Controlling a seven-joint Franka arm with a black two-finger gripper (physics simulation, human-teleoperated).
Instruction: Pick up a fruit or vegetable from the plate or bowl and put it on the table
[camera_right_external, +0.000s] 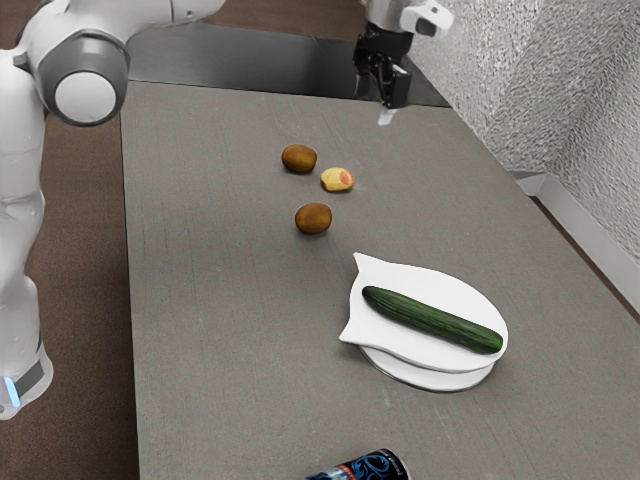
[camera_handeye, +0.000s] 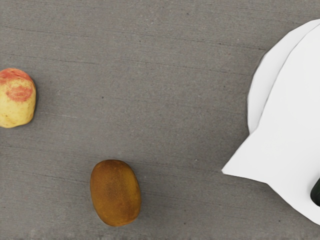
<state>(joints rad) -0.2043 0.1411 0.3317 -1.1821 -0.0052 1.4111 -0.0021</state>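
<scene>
Holding the end effector (camera_right_external: 385, 85) above the gray, faintly streaked desk (camera_right_external: 220, 300); cannot tell whether clenched or released. Seeing the cucumber (camera_right_external: 430, 320) on the white dish (camera_right_external: 400, 275), two kiwis (camera_right_external: 313, 218) (camera_right_external: 299, 158) on bare desk, brown floor (camera_right_external: 85, 300) alongside, rough pale wall (camera_right_external: 560, 80) toward the exterior view's right.

The arm (camera_right_external: 18, 150) is white, with smooth, rounded shells and thin seams, and its big joint carries a dark grey ring (camera_right_external: 113, 62) around a pale, round cap (camera_right_external: 85, 97). Low down, a grey band (camera_right_external: 38, 375) sits near a pale blue light strip (camera_right_external: 12, 391). The claw (camera_right_external: 380, 98) is black and angular, with a small whitish tip (camera_right_external: 385, 117), below a white housing (camera_right_external: 424, 20).
</scene>
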